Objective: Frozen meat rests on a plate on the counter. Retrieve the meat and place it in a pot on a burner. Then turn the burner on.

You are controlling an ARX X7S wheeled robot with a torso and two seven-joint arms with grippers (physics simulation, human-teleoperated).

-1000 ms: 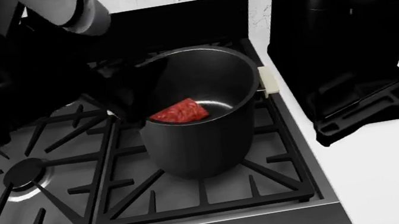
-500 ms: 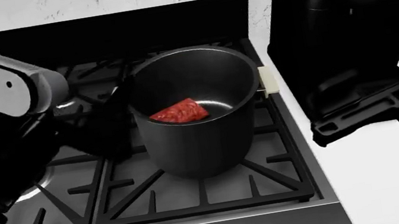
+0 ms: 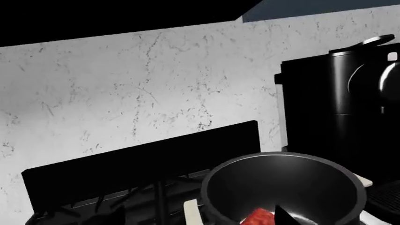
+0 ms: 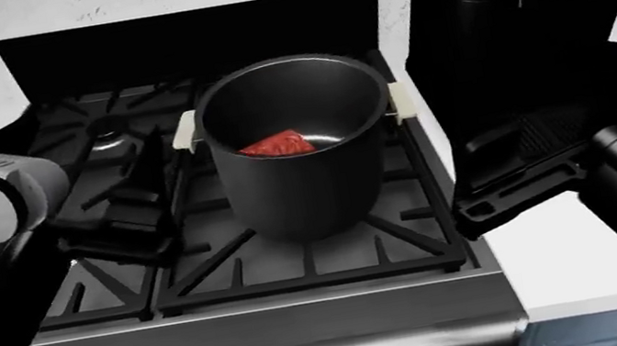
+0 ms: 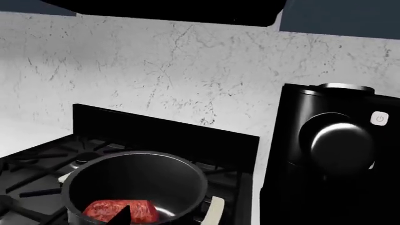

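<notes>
Black stove (image 4: 298, 267) against speckled white wall (image 3: 125, 93), black appliance (image 4: 513, 57) alongside. Red meat (image 4: 275, 146) lying inside grey pot (image 4: 300, 184) on grate, clear of both grippers. Finger positions impossible to tell; only dark tips visible.

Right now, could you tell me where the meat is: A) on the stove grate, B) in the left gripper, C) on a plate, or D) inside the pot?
D: the meat lies on the bottom of the pot, which stands on the stove grate.
</notes>
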